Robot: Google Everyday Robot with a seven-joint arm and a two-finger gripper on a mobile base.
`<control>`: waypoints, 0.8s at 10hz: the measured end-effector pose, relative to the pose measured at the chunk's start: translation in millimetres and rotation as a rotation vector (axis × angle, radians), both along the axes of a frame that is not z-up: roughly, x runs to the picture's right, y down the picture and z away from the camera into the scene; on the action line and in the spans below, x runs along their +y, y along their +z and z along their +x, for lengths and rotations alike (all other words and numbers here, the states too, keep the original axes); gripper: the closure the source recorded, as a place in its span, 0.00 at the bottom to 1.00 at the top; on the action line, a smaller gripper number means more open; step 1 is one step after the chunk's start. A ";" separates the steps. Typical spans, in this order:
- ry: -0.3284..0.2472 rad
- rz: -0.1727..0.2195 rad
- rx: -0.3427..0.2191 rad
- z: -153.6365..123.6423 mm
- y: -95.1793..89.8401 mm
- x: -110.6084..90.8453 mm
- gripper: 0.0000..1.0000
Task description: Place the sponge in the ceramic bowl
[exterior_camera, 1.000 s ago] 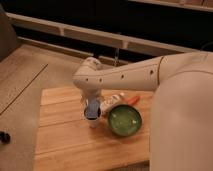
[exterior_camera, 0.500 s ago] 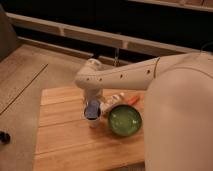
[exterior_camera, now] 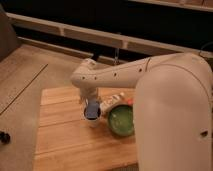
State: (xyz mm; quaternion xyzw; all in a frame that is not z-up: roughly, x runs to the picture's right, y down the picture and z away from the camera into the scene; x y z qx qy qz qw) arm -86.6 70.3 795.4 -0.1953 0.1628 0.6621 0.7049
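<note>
My gripper (exterior_camera: 92,106) hangs over the wooden table, pointing down from the end of the white arm. It is still open over the blue-grey sponge (exterior_camera: 92,110). The green ceramic bowl (exterior_camera: 121,120) stands on the table just right of the sponge, a small gap away, and looks empty. The sponge is beside the bowl's left rim, not over it. The arm hides the fingers' upper part.
A white tube-like item (exterior_camera: 113,102) lies behind the bowl, close to the gripper. A pale object (exterior_camera: 93,120) sits right under the sponge, mostly hidden. The wooden table (exterior_camera: 65,140) extends left and forward. My white body fills the right side.
The gripper is still open over the sponge in nearly the same spot left of the bowl; only a slight shift of the arm shows.
</note>
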 end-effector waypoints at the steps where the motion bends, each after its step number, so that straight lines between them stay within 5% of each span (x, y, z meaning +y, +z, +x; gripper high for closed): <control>1: -0.008 -0.010 -0.003 -0.7 0.1 2.7 0.59; 5: -0.058 0.021 0.000 -3.4 -12.2 -10.0 0.98; 7: -0.077 0.072 0.005 -7.7 -32.3 -26.2 1.00; 8: -0.106 0.137 0.015 -11.8 -55.7 -42.1 1.00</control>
